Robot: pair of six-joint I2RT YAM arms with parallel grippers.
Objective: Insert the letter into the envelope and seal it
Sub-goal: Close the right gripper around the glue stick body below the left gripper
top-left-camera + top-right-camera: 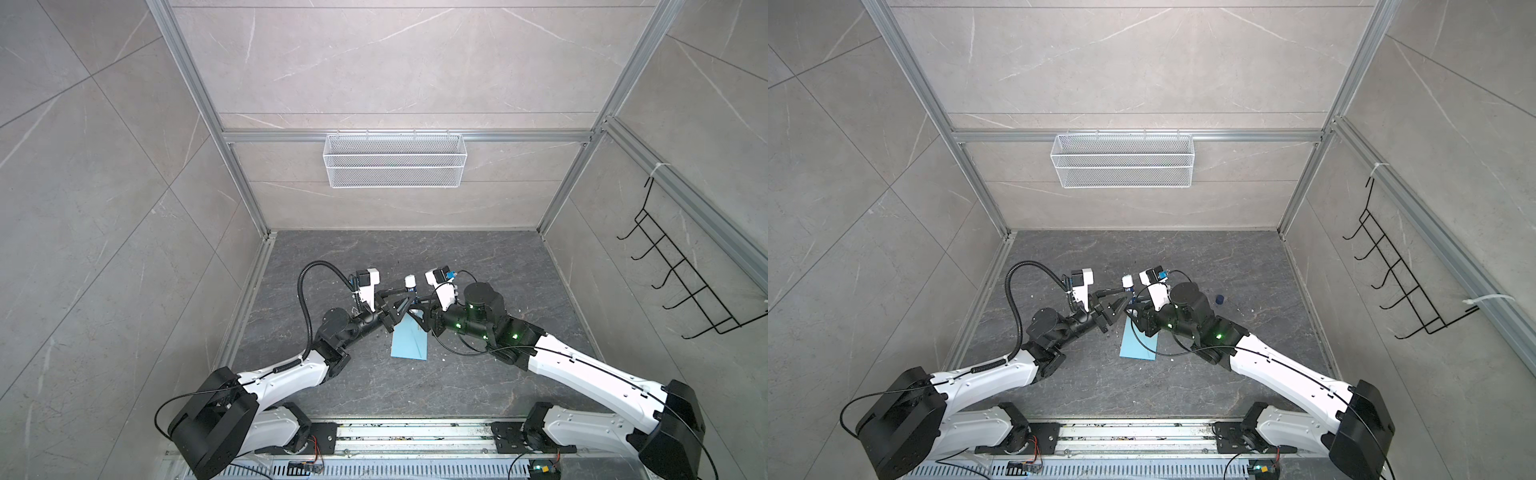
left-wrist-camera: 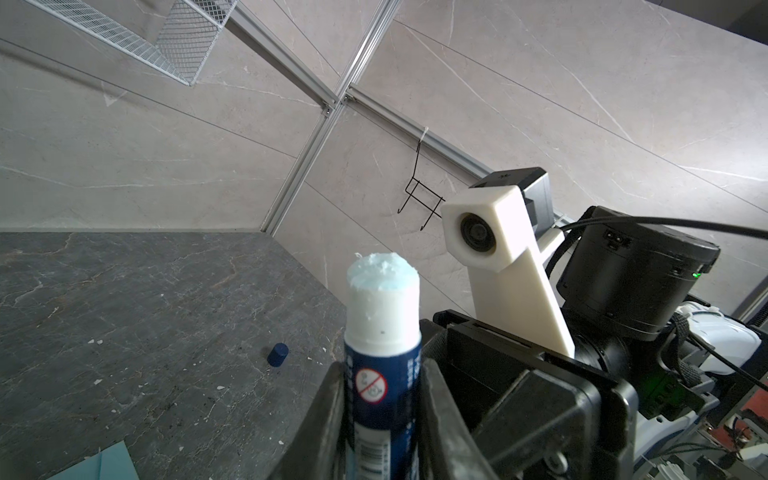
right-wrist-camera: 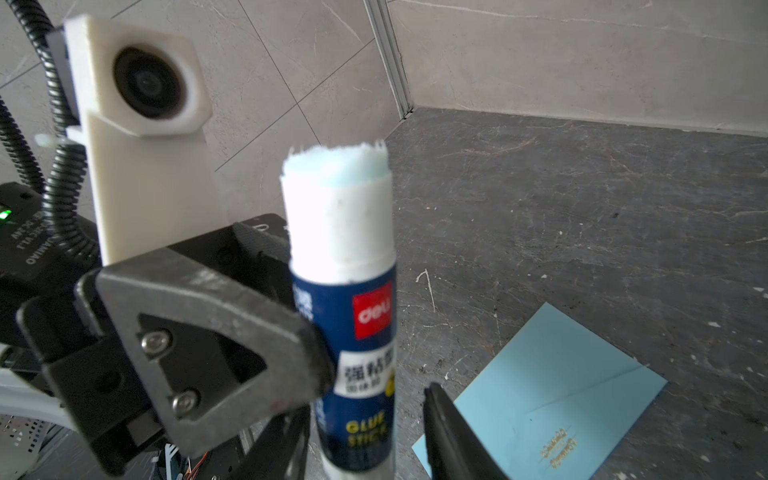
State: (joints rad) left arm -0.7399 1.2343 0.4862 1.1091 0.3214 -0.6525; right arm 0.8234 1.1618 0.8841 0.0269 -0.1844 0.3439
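- We see the left gripper (image 2: 382, 374) clamped on a glue stick (image 2: 382, 332). Its scuffed grey metal fingers (image 3: 232, 299) press both sides of the dark blue tube.
- The glue stick stands upright above the middle of the bench (image 1: 457, 257). It is uncapped, with a white collar and a ragged, pale blue glue tip.
- The right gripper (image 3: 368, 407) faces the left one. Its black jaws stand apart on either side of the tube's lower end, and we see a gap between one finger and the tube.
- The envelope (image 1: 409, 345) lies flat on the bench under the two grippers, about midway across and slightly towards the front edge. It is smooth light blue paper, long and rectangular, with diagonal flap creases and small gold lettering in the right wrist view. We cannot tell whether the flap is stuck down.
- A small dark blue cylindrical cap (image 1: 1219, 299) sits between the middle and the right edge of the bench.
- The bench is dark grey, marble-veined stone, flecked with white crumbs.
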